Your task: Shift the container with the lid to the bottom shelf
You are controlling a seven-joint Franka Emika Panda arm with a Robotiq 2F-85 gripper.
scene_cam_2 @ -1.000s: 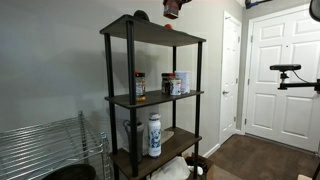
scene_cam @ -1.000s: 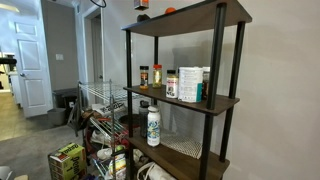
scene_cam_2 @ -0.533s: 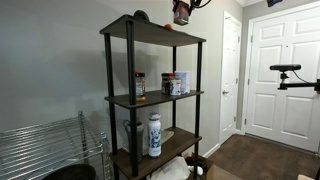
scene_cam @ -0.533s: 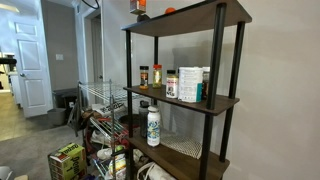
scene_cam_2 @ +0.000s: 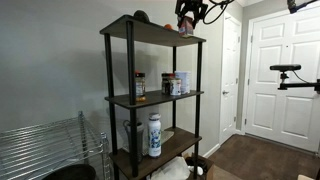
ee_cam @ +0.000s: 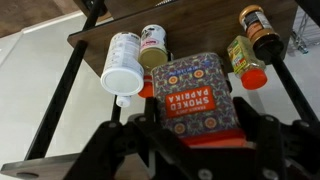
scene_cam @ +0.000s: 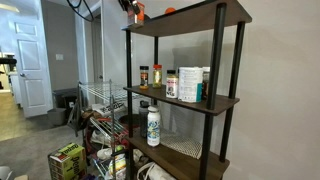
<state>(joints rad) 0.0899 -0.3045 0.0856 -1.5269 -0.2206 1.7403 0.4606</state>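
Observation:
The container with the lid (ee_cam: 195, 90) is a purple-patterned tin labelled smoked paprika. In the wrist view my gripper (ee_cam: 198, 128) is shut on it, with one finger on each side. In both exterior views the gripper (scene_cam: 135, 10) (scene_cam_2: 187, 14) holds it at the edge of the top shelf (scene_cam: 190, 17) (scene_cam_2: 150, 30). The bottom shelf (scene_cam: 190, 152) (scene_cam_2: 170, 150) lies far below. The container itself can be made out in the exterior views.
The black-framed shelf unit (scene_cam: 218, 80) (scene_cam_2: 128, 100) has three boards. A white bottle with a blue label (scene_cam: 153, 125) (scene_cam_2: 154, 135) (ee_cam: 123, 62) stands on the bottom shelf. Spice jars (scene_cam: 156, 75) (ee_cam: 248, 62) and a white canister (scene_cam: 189, 84) fill the middle shelf. A low orange object (scene_cam: 170, 10) sits on top. A wire rack (scene_cam_2: 50, 150) and boxes (scene_cam: 68, 160) are on the floor.
The gripper has carried the container down and sideways to the top shelf's edge. Nothing on the shelves has moved.

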